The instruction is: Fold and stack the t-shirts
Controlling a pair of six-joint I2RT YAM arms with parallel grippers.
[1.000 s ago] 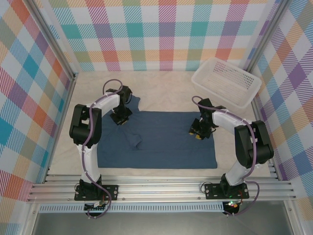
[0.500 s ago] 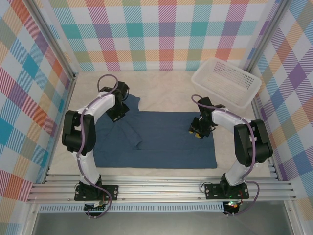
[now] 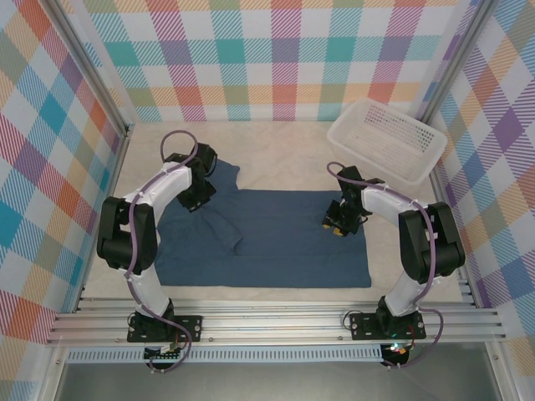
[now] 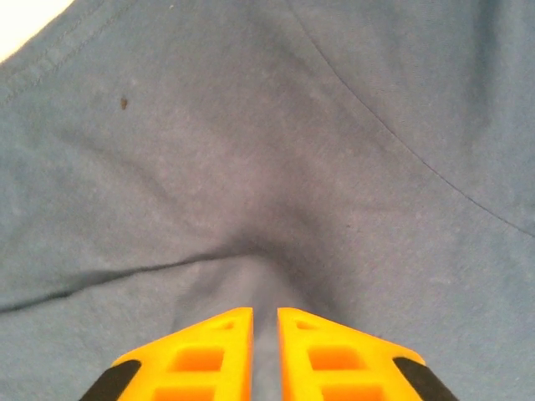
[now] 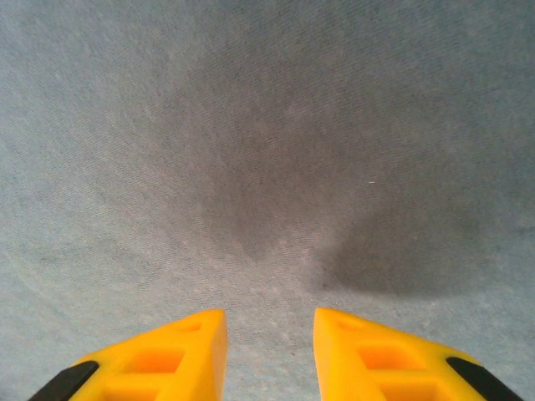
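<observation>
Table [image 3: 284, 159]: pale beige top. Laid directly on it: one dark blue t-shirt [image 3: 284, 242], spread across the middle and rumpled at its left side; one white perforated basket [image 3: 372, 163], set at the far right corner, apart from the cloth.

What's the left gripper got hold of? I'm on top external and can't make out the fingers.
Observer: In the left wrist view, the left gripper has its fingers a narrow slit apart. A pucker of the dark blue t-shirt runs up into the slit. Can't tell if it's gripped.
Operator: And the right one?
Observer: In the right wrist view, the right gripper has its jaws clearly apart over flat shirt cloth, with nothing between them.
</observation>
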